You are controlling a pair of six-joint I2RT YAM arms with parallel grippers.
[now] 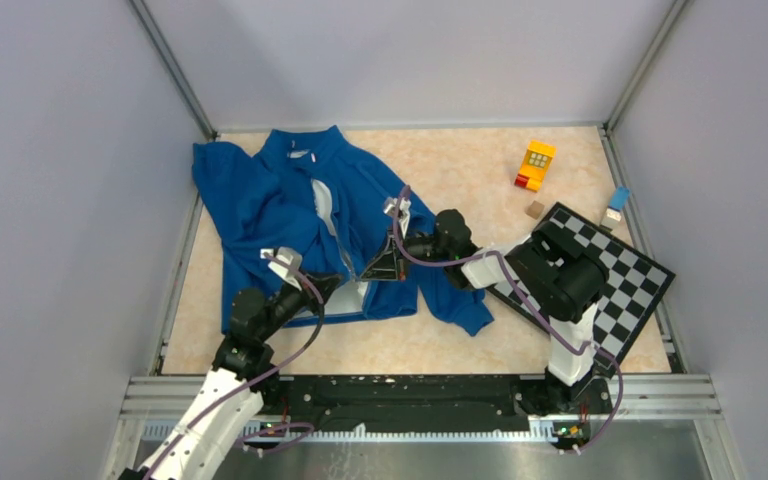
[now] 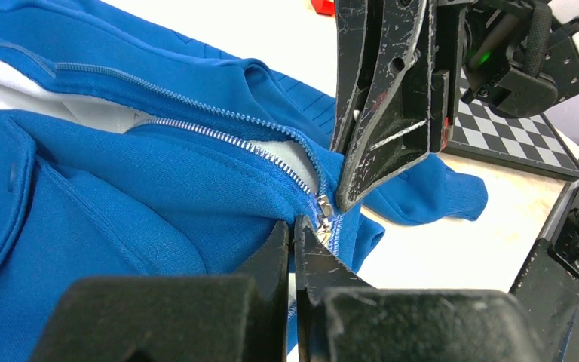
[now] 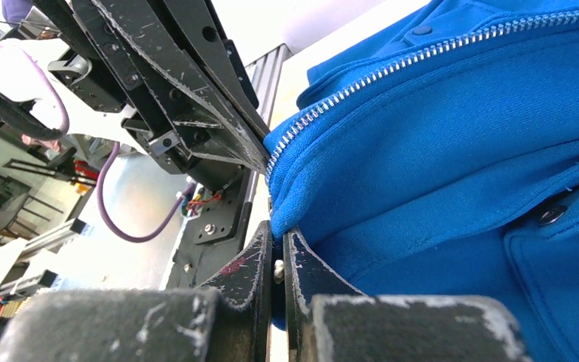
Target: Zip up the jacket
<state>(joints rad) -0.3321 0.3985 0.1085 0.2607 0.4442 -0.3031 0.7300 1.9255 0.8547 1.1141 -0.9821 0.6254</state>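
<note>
Blue fabric covers the left-centre of the tabletop (image 1: 480,170): the jacket (image 1: 280,200) lies flat on its back, collar at the far side, hem near, its front open onto pale lining. Its zipper (image 2: 226,139) runs as one long line from the near hem up to the far collar, leaning slightly left. Both arms meet at the near end of that line. The left end effector (image 2: 292,234) has its fingers drawn almost together, pinching the front of the jacket just beside the slider (image 2: 323,207). The right end effector (image 3: 277,249) is likewise closed to a sliver on a small pale piece above the hem, which I take to be the slider's pull. From there the whole unzipped run lies on the far side, so the pull should go straight along the teeth while the left anchors the front.
</note>
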